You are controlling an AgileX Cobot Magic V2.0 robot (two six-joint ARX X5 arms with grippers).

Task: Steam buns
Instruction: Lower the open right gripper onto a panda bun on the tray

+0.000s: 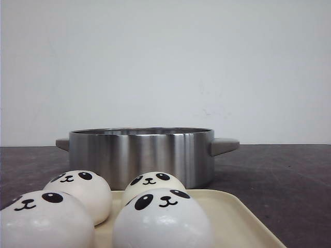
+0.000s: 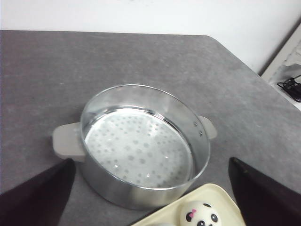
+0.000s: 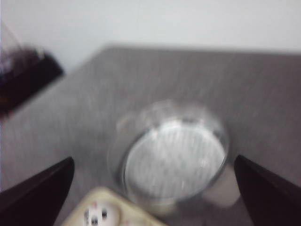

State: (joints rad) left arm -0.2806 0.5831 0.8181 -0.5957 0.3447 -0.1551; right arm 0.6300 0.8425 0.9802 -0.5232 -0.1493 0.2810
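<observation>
Four panda-face buns (image 1: 161, 219) sit on a cream tray (image 1: 235, 217) at the near edge of the table, two in front and two behind, all faces turned toward the front camera. Front-left bun (image 1: 44, 219) and front-right one are largest in frame; back-left bun (image 1: 80, 192) and back-right bun (image 1: 152, 183) sit just behind them, close together, maybe touching, cannot tell. The left wrist view catches one bun (image 2: 200, 214) at the tray's corner, with a pink mark on its head. The right wrist view is blurred; one bun (image 3: 99, 214) is only just readable on the tray (image 3: 122, 219). Just behind the tray stands a stainless steamer pot (image 1: 140, 155), upright, lid off, with grey side handles; its perforated steamer plate (image 2: 136, 148) has nothing on it. Pot and tray are very close, contact not clear. All rests on a dark grey table (image 1: 279, 175), white wall behind. Left gripper (image 2: 150, 197): fingers (image 2: 37, 197) spread wide, hovering above pot and tray, holding nothing. Right gripper (image 3: 153, 200): fingers (image 3: 35, 193) also wide apart, nothing between them, above the same spot.
</observation>
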